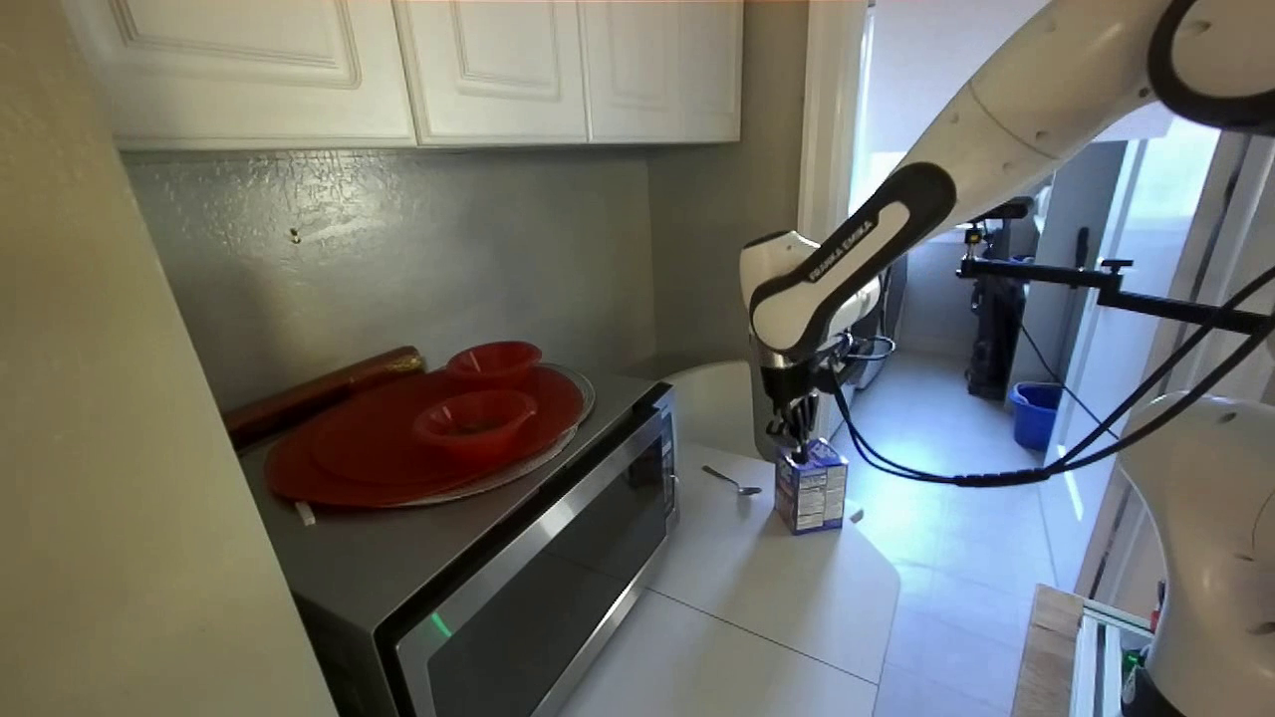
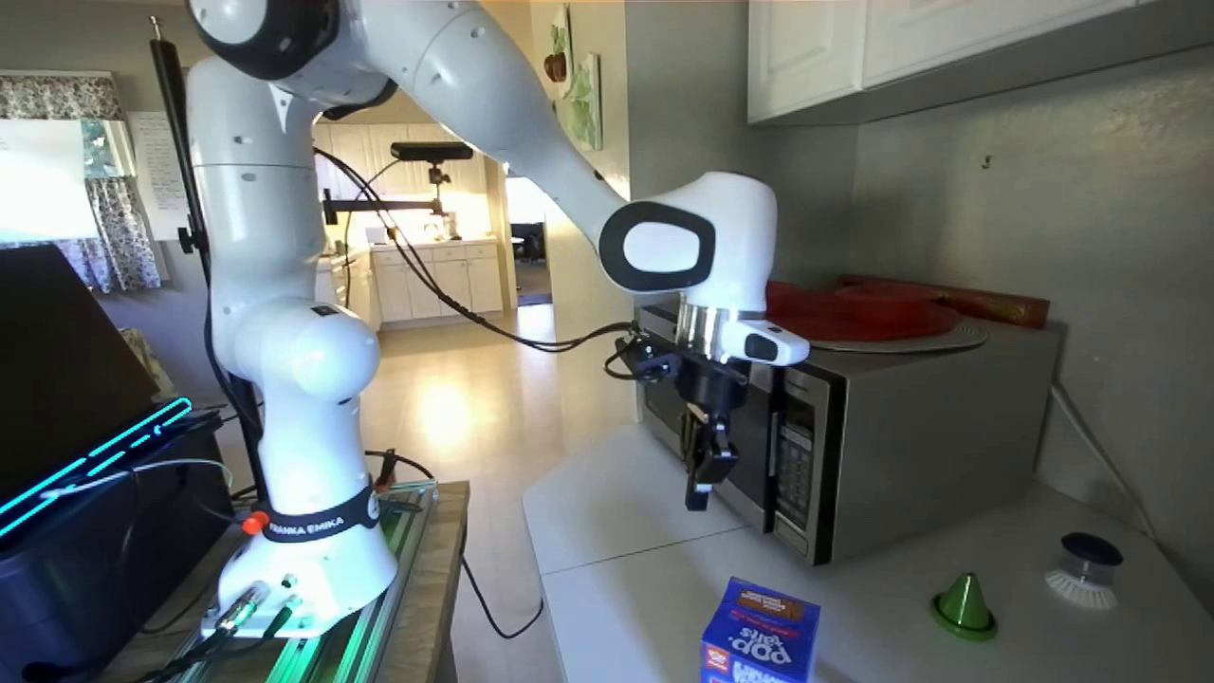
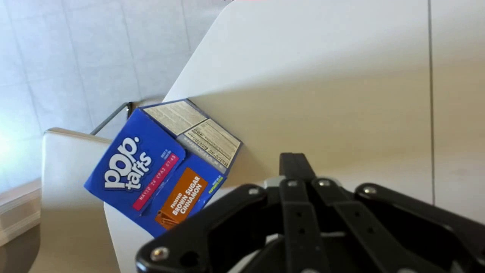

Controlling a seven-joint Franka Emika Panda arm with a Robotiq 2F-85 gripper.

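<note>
My black gripper (image 3: 297, 167) is shut with its fingertips together and nothing visible between them. In an exterior view the gripper (image 2: 700, 489) points down above the white countertop, in front of the microwave. The blue Pop-Tarts box (image 3: 132, 170) stands upright on the counter, to the left of the fingers in the wrist view, apart from them. The box also shows in both exterior views (image 1: 812, 498) (image 2: 759, 631). In an exterior view the fingers (image 1: 800, 448) overlap the box top, but the gripper is not on it. A metal spoon (image 1: 732, 481) lies on the counter near the box.
A microwave (image 1: 543, 588) stands along the wall, with red plates (image 1: 349, 448), two red bowls (image 1: 475, 418) and a long rolled tube (image 1: 329, 393) on top. A green cone-shaped piece (image 2: 965, 607) and a brush (image 2: 1084, 574) sit on the counter. A pale chair (image 1: 719, 403) stands past its end.
</note>
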